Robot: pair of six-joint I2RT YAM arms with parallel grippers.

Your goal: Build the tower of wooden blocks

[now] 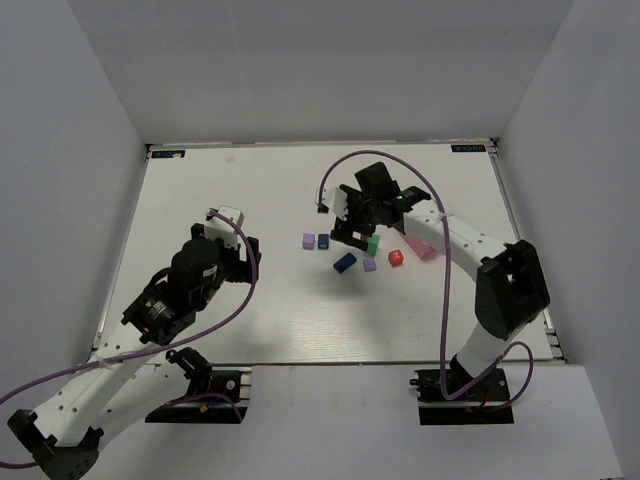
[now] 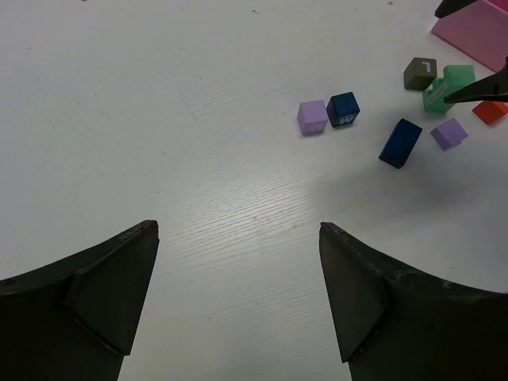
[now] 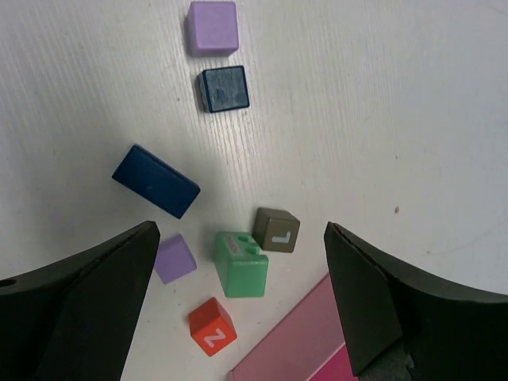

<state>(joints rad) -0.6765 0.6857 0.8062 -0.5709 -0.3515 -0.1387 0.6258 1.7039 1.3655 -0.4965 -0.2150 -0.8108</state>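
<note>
Small green painted wooden block [image 3: 240,266] — light, rigid, slick; pinch flat sides (olive cube [image 3: 276,230] crowds 1 o'clock). Right gripper [image 3: 240,226], left gripper [image 2: 238,226] — wide open, empty.

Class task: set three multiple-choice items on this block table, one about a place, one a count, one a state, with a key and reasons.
1. In the right wrist view, the dark blue cube lies: A on top of the nearest lilac cube; B just below it; C far to its right.
2. Lilac cubes on the table: A two; B one; C four.
3. The right gripper is: A shut on a block; B shut, empty; C open, empty.
Key: B, they sit close together, one under the other; A, a second lilac cube lies beside the green block; C, its fingers stand wide apart, gripping nothing.
</note>
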